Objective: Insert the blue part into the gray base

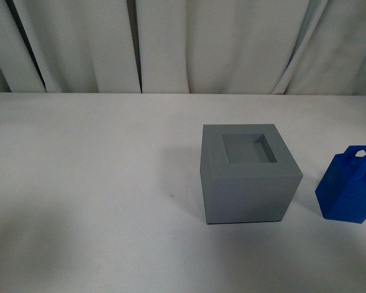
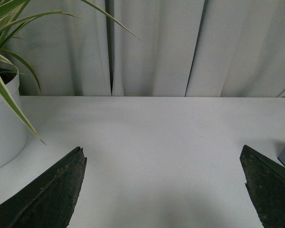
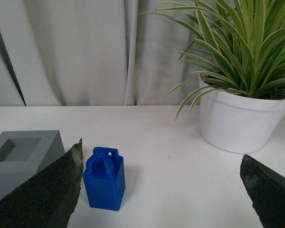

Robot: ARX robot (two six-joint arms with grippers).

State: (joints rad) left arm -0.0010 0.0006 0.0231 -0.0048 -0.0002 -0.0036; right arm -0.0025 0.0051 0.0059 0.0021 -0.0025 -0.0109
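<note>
Two task pieces stand apart on the white table [image 1: 79,183]: the blue part [image 1: 349,186] sits upright on its square bottom at the far right of the front view, its arched loop handles on top and its right side cut off by the frame edge, and it is outside the gray base [image 1: 249,174], which rests to its left with a strip of bare tabletop between them. The square recess of the base faces up, and its flat floor shows in full. Neither arm appears in the front view. Seen from the right wrist, the right gripper [image 3: 161,151] has its dark fingers spread wide and grasps nothing; the blue part stands on the table ahead of it, close to one finger in the picture, with the base just beyond that finger. A potted plant [image 3: 237,121] with long striped leaves in a white pot stands further off on the same table. The left gripper [image 2: 161,151] is likewise spread wide and unloaded over bare tabletop, with a second potted plant [image 2: 2,118] at one side and a sliver of the base at the other. A pale pleated curtain [image 1: 201,43] hangs behind the table.
</note>
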